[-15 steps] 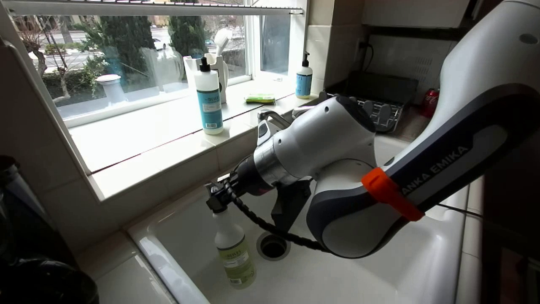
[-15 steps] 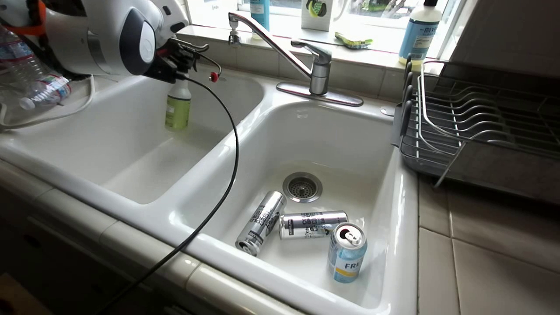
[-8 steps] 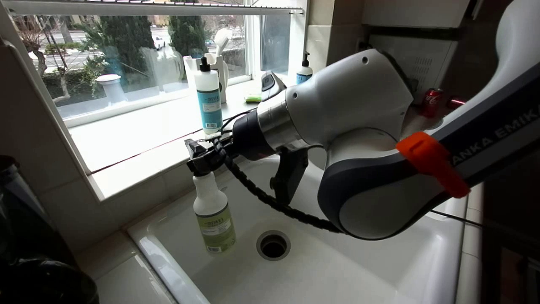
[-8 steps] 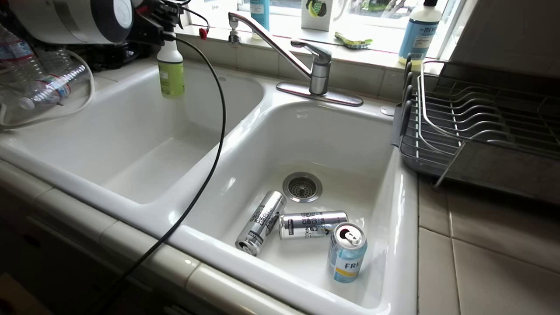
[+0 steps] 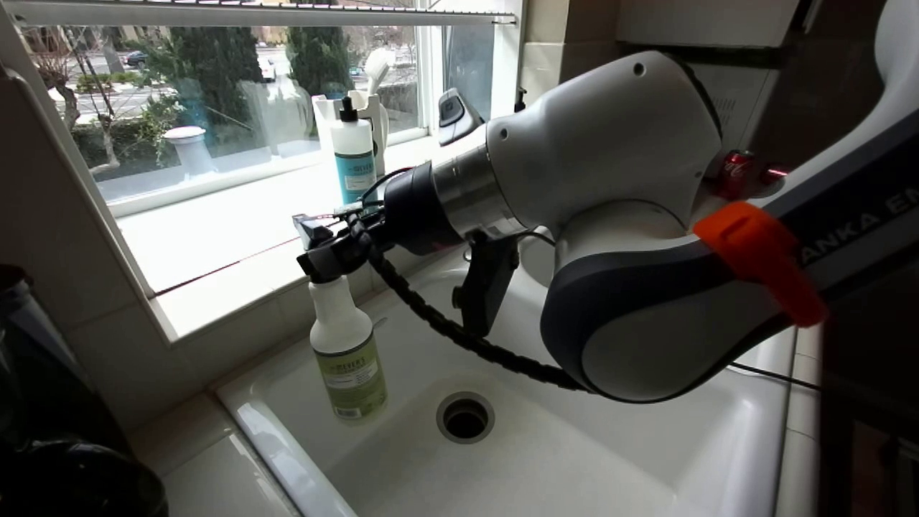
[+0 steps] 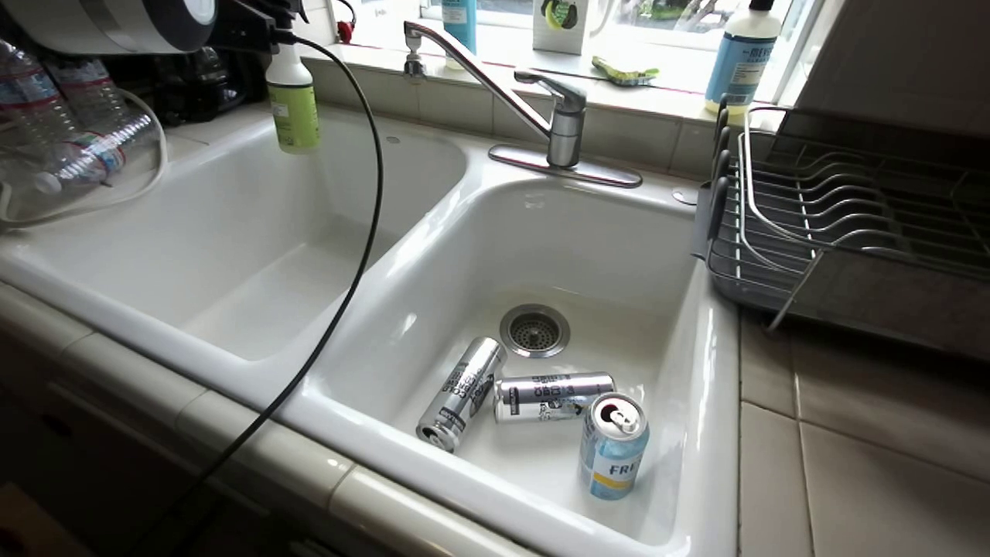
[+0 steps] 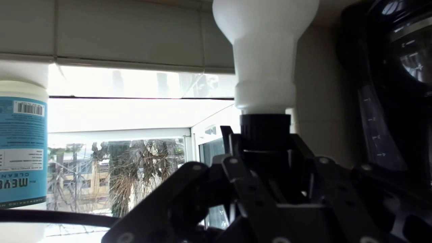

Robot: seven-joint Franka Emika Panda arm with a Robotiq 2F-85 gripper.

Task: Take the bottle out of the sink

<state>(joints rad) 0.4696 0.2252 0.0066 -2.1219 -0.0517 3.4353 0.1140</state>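
We see the claw (image 7: 265,146) pinching the black sprayer top (image 7: 265,131) of the spray bottle (image 5: 352,370), its fingers drawn in to that top's width; with black against black, we cannot make out exactly where they touch. Directly below the claw the bottle hangs nearly upright, pale yellow-green lower down, with a light label facing us in an exterior view. Its base is off the floor of the sink (image 5: 560,459), though we cannot tell whether it is above or below the rim. Also lower than the claw, we find the round drain hole (image 5: 465,420) in the sink's floor, just apart from the bottle in our line of sight.

Past the claw runs the windowsill (image 5: 230,240), where a teal-blue pump bottle (image 5: 355,169) stands, its lower part hidden from us. Behind the claw we have the pale robot arm (image 5: 603,136), ringed by an orange band (image 5: 761,251). A black cable (image 6: 379,170) runs from near the claw and droops across the sink to its front edge. Well apart from the claw, we spot the faucet (image 6: 566,139) and the smaller basin (image 6: 611,255), which holds three cans (image 6: 464,394), two lying down and one upright. Farther from the claw than these stands a dish rack (image 6: 851,209).
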